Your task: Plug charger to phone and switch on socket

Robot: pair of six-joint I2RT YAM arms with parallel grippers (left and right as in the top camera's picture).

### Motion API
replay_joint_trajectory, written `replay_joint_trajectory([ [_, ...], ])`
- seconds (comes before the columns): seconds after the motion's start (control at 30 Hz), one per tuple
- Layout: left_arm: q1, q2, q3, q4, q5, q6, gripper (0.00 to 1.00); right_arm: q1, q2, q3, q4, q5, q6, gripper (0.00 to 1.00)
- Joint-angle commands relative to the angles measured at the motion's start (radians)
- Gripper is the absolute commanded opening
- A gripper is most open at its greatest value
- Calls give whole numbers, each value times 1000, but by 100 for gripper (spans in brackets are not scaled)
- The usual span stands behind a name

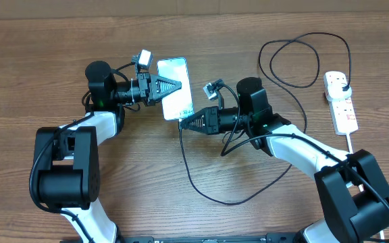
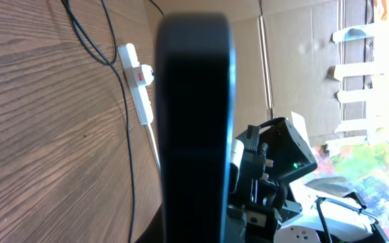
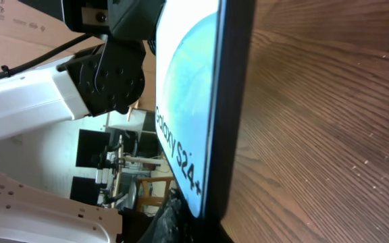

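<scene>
Both grippers are crowding the phone (image 1: 173, 71) near table centre: left gripper (image 1: 177, 86) is clamping its side, right gripper (image 1: 183, 125) is pinching the charger (image 1: 225, 202) tip. Phone's long axis is pointing toward the right gripper, just beside its lower end; socket (image 1: 341, 101) is lying well apart, rightward.

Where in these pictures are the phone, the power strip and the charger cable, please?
phone (image 1: 179, 101), overhead view, lower part of its light-blue screen.
power strip (image 1: 345, 113), overhead view, middle of its white body.
charger cable (image 1: 228, 202), overhead view, bottom of its big loop.
</scene>
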Motion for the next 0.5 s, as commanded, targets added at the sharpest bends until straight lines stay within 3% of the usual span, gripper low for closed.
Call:
replay_joint_trajectory([
  [0.0,-22,1,6,0,159,17,4,-39,3,9,20,79,-4,4],
  [0.47,-26,1,6,1,159,30,4,-40,2,12,22,7,-35,4],
])
